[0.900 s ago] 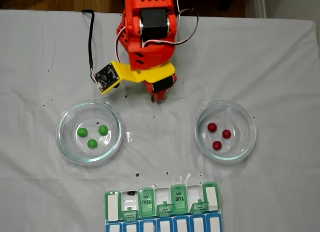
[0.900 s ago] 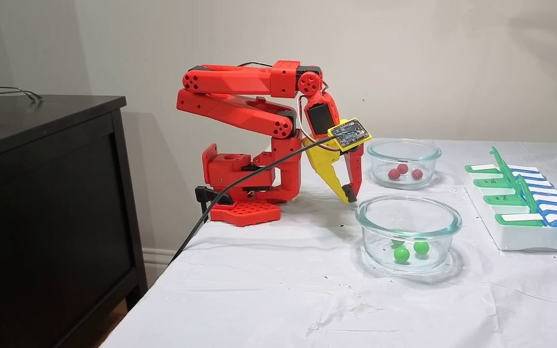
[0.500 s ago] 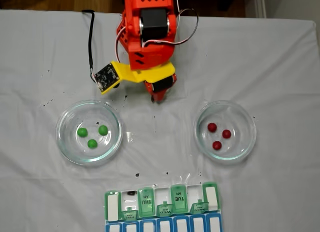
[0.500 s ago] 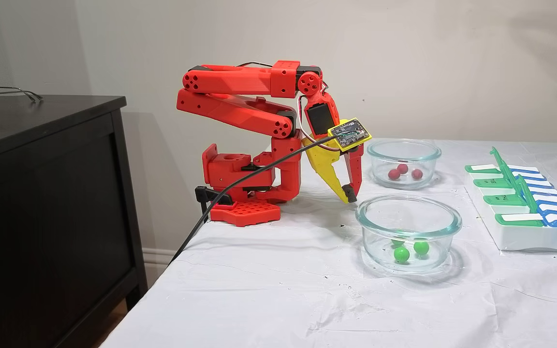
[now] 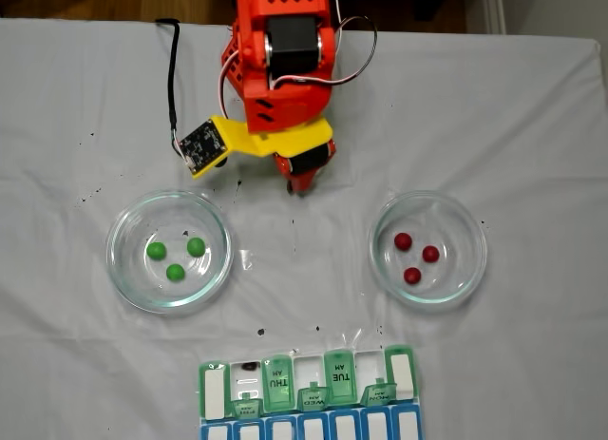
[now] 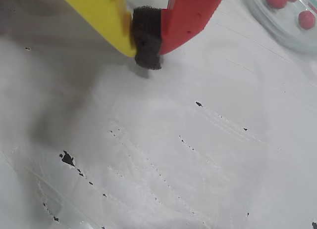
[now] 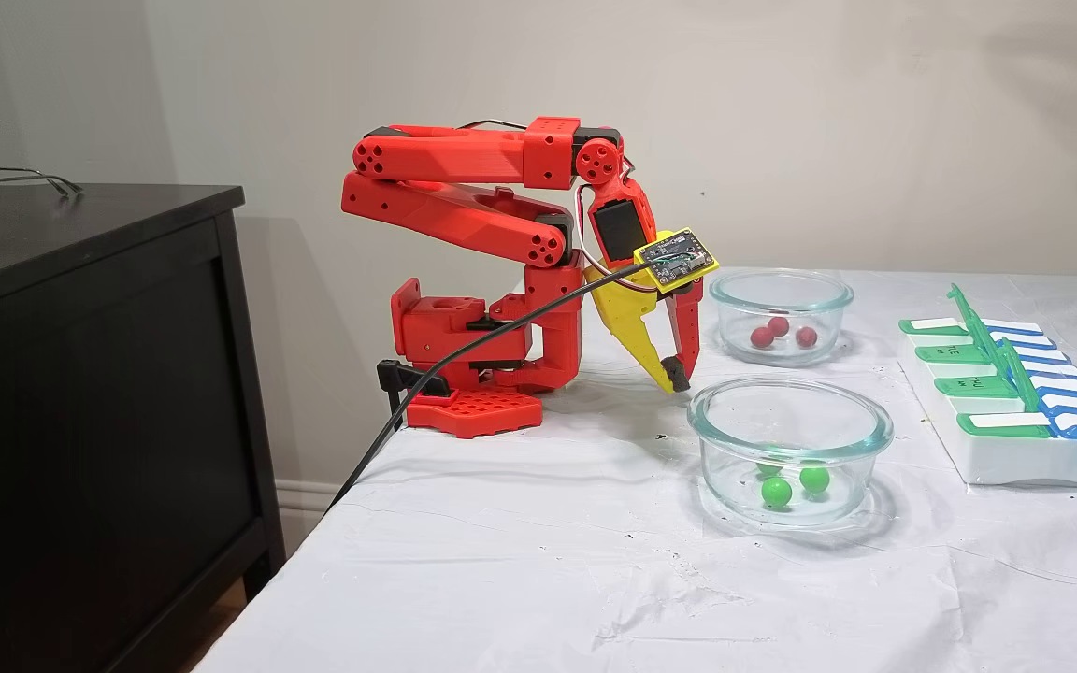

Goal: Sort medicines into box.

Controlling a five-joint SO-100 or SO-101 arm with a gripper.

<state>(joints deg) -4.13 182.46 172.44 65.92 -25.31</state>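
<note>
Three green medicines lie in a clear glass bowl. Three red medicines lie in a second glass bowl. The box, a white pill organizer, has several green lids flipped up beside a blue-lidded row. My gripper, one yellow finger and one red, hangs just above the cloth between the bowls, behind them. It is shut, its black foam pads pressed together with nothing between.
A white cloth with small dark specks covers the table. The red arm's base stands at the table's back. A black cabinet with eyeglasses on top stands off the table's left end in a fixed view. A black cable trails from the wrist.
</note>
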